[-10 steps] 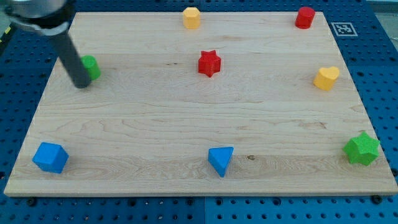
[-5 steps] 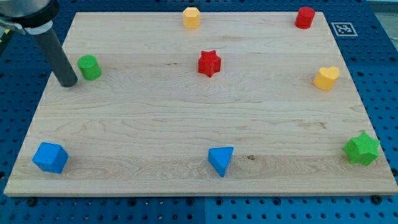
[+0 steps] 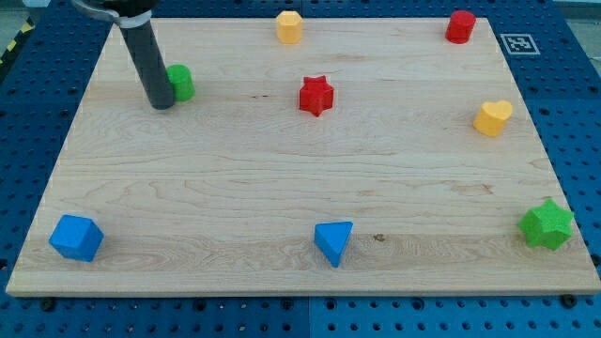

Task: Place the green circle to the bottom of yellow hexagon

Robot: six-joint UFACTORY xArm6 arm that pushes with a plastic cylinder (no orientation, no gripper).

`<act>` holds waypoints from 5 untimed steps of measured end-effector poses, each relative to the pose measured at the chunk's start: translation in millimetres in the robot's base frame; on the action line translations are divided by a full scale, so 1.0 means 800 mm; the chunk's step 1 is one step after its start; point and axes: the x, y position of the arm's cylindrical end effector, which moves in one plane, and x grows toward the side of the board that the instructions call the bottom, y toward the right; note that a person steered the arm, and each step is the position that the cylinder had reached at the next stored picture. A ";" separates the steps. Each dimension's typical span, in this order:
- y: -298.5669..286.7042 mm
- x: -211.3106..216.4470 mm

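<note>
The green circle [image 3: 180, 82] sits near the board's upper left. My tip [image 3: 161, 103] touches its left side, and the dark rod hides part of it. The yellow hexagon [image 3: 289, 25] stands at the top edge near the middle, to the right of and above the green circle.
A red star [image 3: 316, 95] lies below and right of the yellow hexagon. A red block [image 3: 460, 25] is at top right, a yellow heart [image 3: 492, 117] at right, a green star [image 3: 546, 224] at bottom right, a blue triangle [image 3: 333, 241] at bottom middle, a blue cube [image 3: 75, 237] at bottom left.
My tip went left of the green circle, then swept right and up, pushing the circle to the right and slightly upward, closer to the yellow hexagon.
</note>
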 end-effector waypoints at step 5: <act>0.037 -0.077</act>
